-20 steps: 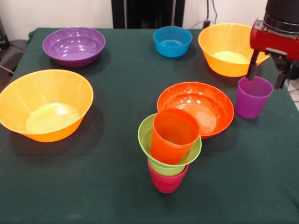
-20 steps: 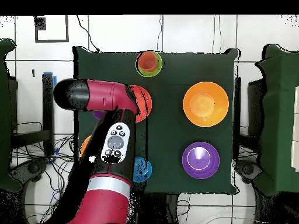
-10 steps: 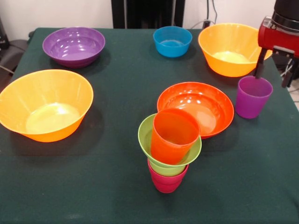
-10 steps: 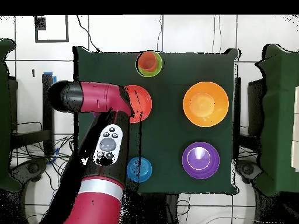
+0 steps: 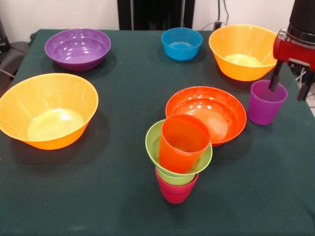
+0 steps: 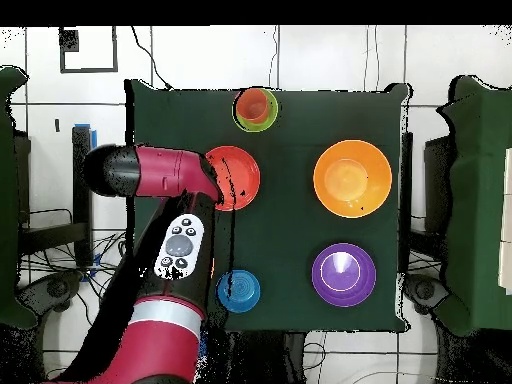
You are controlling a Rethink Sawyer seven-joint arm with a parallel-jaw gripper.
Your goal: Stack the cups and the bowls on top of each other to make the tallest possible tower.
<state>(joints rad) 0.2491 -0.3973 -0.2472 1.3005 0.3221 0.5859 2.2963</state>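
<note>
The tower [image 5: 178, 160] stands near the table's front: a crimson cup [image 5: 175, 191] at the bottom, lime green pieces [image 5: 153, 147] above it, and an orange-red cup [image 5: 182, 142] leaning inside the top one. From overhead the tower [image 6: 256, 108] shows at the table's far edge. A purple cup [image 5: 265, 103] stands upright at the right. My gripper [image 5: 288, 87] is open over that cup's right wall, one finger [image 5: 274, 81] dipping inside the rim and the other outside. The arm [image 6: 160, 175] hides the purple cup and the gripper in the overhead view.
A red-orange bowl [image 5: 206, 113] lies between the tower and the purple cup. Large orange bowls sit at the left [image 5: 47, 110] and back right [image 5: 243, 51]. A purple bowl [image 5: 78, 48] and a blue bowl [image 5: 181, 43] are at the back.
My gripper has shifted right and slightly lower, so its left finger now sits inside the purple cup's rim. Cups and bowls have not moved.
</note>
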